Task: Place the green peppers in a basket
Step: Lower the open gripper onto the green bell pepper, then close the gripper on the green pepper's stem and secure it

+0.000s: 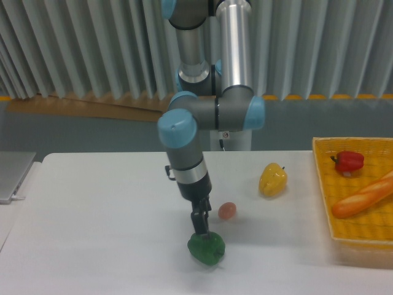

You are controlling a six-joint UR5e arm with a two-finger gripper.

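Observation:
The green pepper (206, 248) is a glossy dark-green lobed pepper lying on the white table at front centre. My gripper (201, 231) points down at a slight tilt over the pepper, but I cannot tell whether the fingers grip it. The yellow woven basket (323, 184) stands at the right edge of the table, well to the right of the gripper.
A yellow pepper (272, 179) stands right of centre. A small pinkish round fruit (227, 211) lies just right of the gripper. In the basket lie a red pepper (348, 162) and a bread loaf (363, 195). A grey flat object (12, 175) sits at the far left.

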